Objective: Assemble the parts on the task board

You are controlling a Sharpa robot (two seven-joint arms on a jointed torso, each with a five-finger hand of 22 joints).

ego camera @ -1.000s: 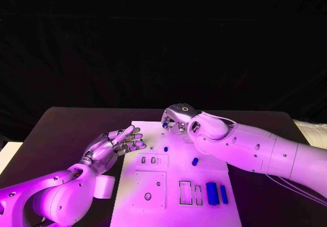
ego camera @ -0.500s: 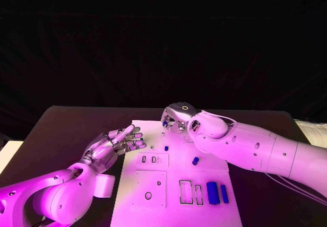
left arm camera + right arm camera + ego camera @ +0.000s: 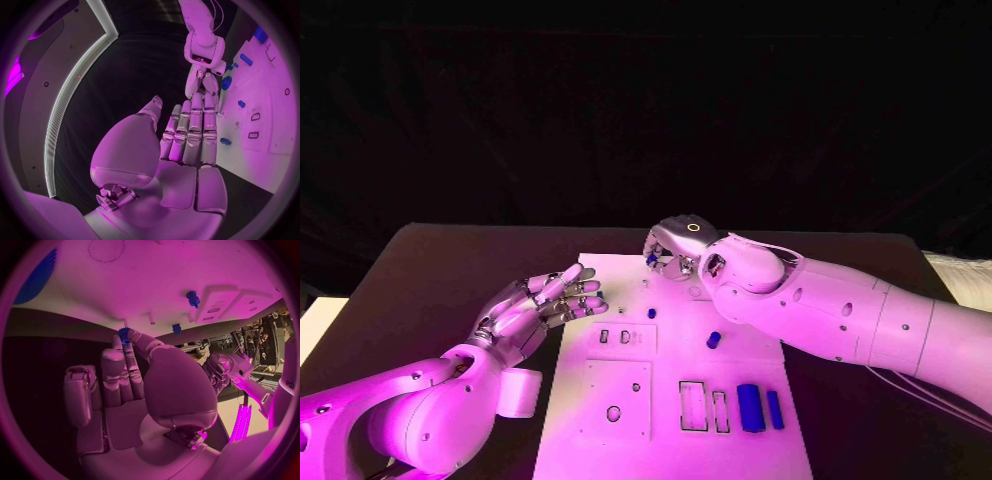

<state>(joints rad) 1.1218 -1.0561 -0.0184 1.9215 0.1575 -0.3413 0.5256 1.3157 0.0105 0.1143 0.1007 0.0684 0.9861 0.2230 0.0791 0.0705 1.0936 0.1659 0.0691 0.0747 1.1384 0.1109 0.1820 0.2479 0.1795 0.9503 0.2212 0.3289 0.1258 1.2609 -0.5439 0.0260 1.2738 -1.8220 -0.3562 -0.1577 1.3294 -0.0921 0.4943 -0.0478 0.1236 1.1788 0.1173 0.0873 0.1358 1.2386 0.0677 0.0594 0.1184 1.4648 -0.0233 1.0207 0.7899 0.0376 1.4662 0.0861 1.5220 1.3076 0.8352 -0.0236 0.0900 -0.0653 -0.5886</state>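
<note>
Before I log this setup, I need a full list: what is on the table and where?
task board: one, white plate, middle of the table, with several cut-out recesses.
long blue parts: two, lying side by side at the board's near right.
small blue parts: three, one mid-board by the right arm, one a little farther away, one by the left fingertips.
blue toothed parts: two, one pinched at the right hand's fingertips over the board's far end, a larger one on the board.
table: one, dark.
left hand: fingers apart, holding nothing, at the board's left edge.
right hand: holds the smaller toothed part.
</note>
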